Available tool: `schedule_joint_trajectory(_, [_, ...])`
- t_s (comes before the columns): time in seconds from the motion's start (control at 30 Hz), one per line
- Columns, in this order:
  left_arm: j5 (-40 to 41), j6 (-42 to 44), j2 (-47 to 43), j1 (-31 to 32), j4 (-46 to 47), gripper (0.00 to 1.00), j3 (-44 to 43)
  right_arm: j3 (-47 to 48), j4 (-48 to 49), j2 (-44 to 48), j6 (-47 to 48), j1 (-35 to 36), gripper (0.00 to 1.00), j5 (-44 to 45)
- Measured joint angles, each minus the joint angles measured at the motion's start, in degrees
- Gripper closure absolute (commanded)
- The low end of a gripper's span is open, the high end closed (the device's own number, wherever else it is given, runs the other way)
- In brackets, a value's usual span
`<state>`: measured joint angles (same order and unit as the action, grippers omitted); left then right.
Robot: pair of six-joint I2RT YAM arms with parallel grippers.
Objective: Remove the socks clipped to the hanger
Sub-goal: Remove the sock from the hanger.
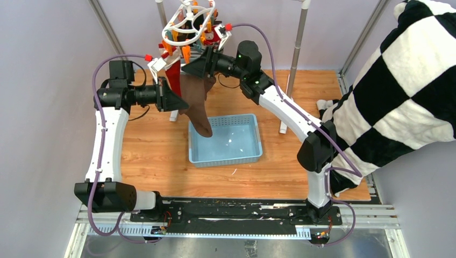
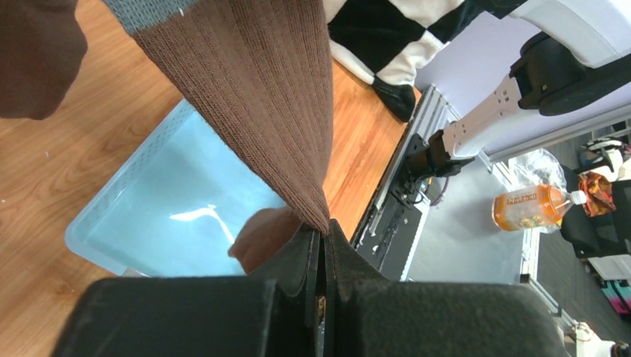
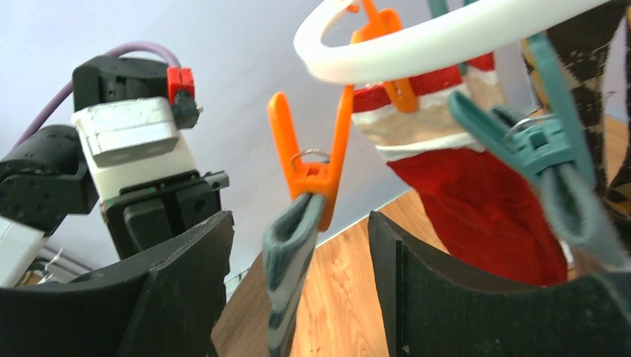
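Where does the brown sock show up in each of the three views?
Top external: brown sock hangs at centre, below the hanger, its toe over the blue basket.
Left wrist: brown sock fills upper centre, running down into the shut left gripper.
Right wrist: brown body partly in view at the bottom, left of a grey cuff in an orange peg, possibly its top.
Shared landmark: the wooden tabletop.
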<state>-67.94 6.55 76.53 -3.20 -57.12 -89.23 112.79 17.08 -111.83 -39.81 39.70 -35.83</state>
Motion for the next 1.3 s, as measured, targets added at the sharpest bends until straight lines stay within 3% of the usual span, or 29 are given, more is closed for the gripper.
schedule_joint_trajectory(0.3, [1.68,-0.83,0.0,0.35,0.0,1.0,0.0,11.43,-4.87,-6.32,1.64,-0.09,0.37,4.87])
schedule_joint_trajectory(0.53, [3.76,-0.96,0.02,0.44,0.0,1.0,0.0,13.51,-4.85,-8.37,1.07,-0.31,0.47,6.91])
schedule_joint_trajectory(0.77, [6.73,-0.98,0.59,0.79,0.0,1.0,0.0,15.37,-4.63,-9.25,-0.22,-0.39,0.44,8.85])
schedule_joint_trajectory(0.93, [7.87,-1.05,1.18,0.83,0.0,1.0,0.0,17.29,-4.66,-9.86,-0.9,-0.5,0.67,9.51])
schedule_joint_trajectory(1.13, [8.48,-1.14,1.18,0.83,-0.02,1.0,0.0,17.66,-4.68,-10.03,-1.36,-0.83,0.88,9.73])
schedule_joint_trajectory(1.23, [8.98,-1.14,1.18,0.83,-0.02,1.0,0.0,17.66,-4.66,-10.03,-1.4,-1.07,0.84,9.68])
schedule_joint_trajectory(1.3, [9.31,-1.11,1.18,0.83,-0.02,1.0,0.0,17.66,-4.66,-10.03,-1.38,-1.22,0.62,9.6])
